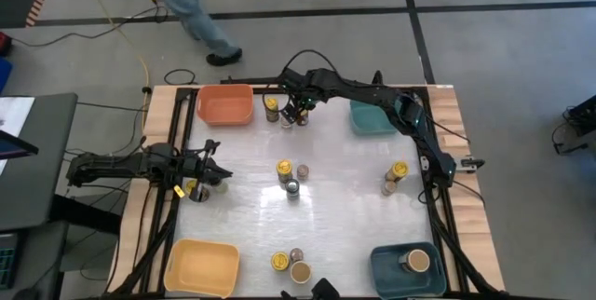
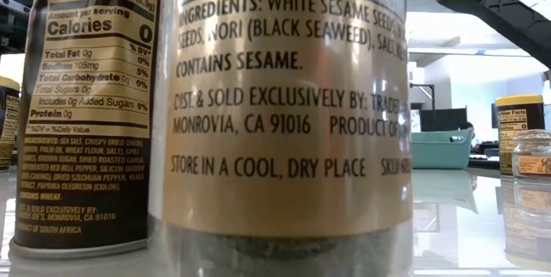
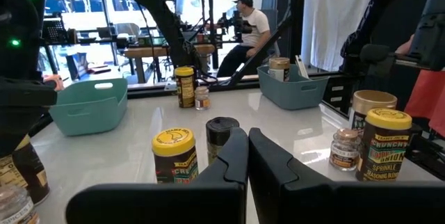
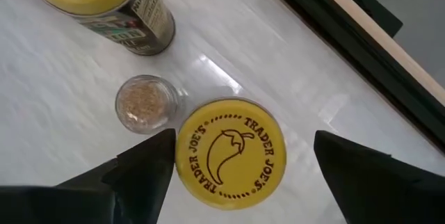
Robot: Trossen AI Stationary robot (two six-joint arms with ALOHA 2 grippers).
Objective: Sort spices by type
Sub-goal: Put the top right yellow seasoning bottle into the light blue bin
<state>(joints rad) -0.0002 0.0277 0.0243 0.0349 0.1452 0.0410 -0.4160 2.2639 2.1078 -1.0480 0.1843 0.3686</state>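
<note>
My right gripper is open at the far side of the table, beside the orange bin. It points down, with its fingers on either side of a yellow-lidded jar that stands on the table. A small jar of light grains and a second yellow-lidded jar stand next to it. My left gripper is shut and empty at the table's left. It faces a yellow-lidded jar and a black-lidded jar at the table's centre.
A teal bin stands far right and a yellow bin near left. A dark teal bin near right holds a tan-lidded jar. Other jars stand by my left gripper, at right and at the near edge. A person walks beyond the far edge.
</note>
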